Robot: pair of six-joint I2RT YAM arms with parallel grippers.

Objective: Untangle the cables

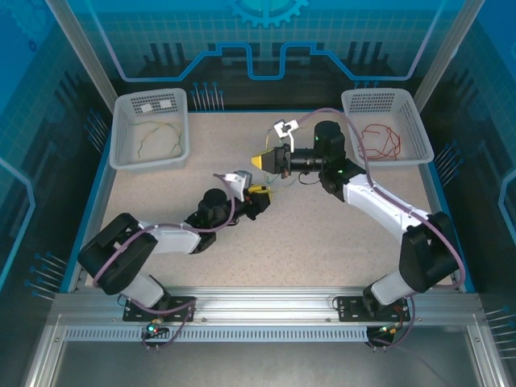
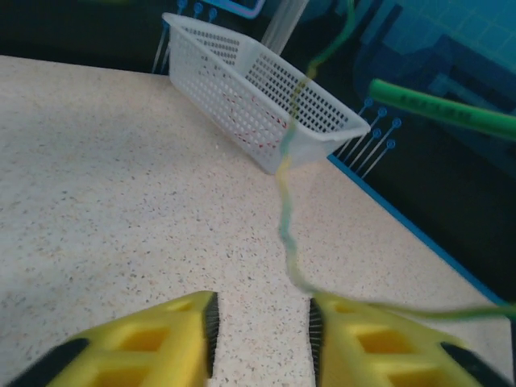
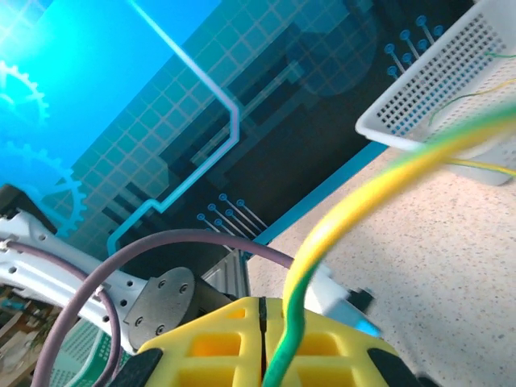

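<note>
right gripper (image 1: 263, 161) pinched shut on the yellow-green cable (image 2: 285, 211) over the middle of the table (image 1: 322, 242). the strand slants down to the left gripper (image 2: 262, 322) just beside, jaws partly apart, holding nothing, cable draped over one finger (image 2: 379, 343).

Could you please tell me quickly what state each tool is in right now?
Left tool: open.
Right tool: closed on the yellow-green cable.

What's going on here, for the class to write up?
Two robot arms are untangling thin cables. The right gripper is shut on a yellow-green cable, which runs past the left gripper, open, and lies across one of its fingers. The left basket holds a second yellow-green cable, the right basket red cables.
</note>
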